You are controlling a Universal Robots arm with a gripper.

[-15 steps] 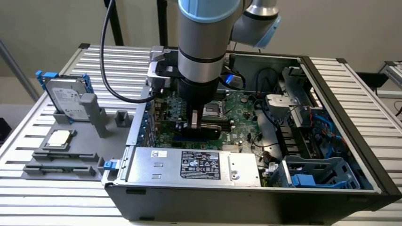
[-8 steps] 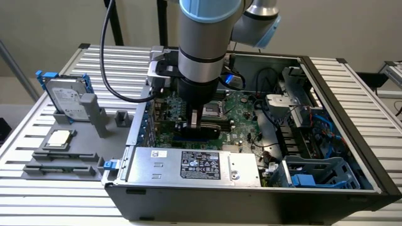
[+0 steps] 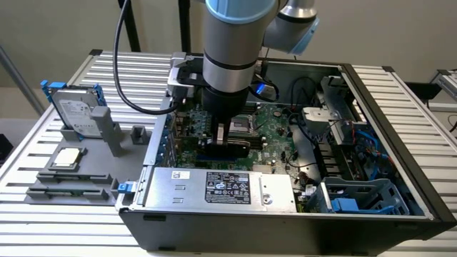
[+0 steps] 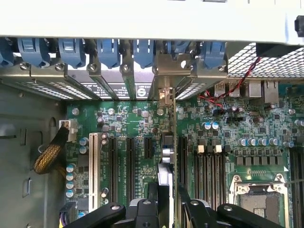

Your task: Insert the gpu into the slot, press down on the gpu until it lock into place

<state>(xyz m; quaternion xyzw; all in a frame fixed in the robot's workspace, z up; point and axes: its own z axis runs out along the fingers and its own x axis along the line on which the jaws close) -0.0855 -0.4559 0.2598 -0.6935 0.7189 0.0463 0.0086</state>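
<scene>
On the exterior view's left of the gripper (image 3: 222,140), a silver hard drive (image 3: 74,111) with blue rails stands upright in a grey holder (image 3: 107,139) on the slatted desk (image 3: 64,230). The gripper, lowered inside the open computer case (image 3: 400,209), is clenched on the gpu (image 3: 230,144), holding it edge-down over the green motherboard (image 3: 275,144). In the wrist view the gpu (image 4: 165,175) runs away from the gripper (image 4: 166,209) to its silver bracket (image 4: 164,95) at the case wall. Just below the gripper in the exterior view lies the grey power supply (image 3: 221,187). I cannot tell the blue slot apart.
</scene>
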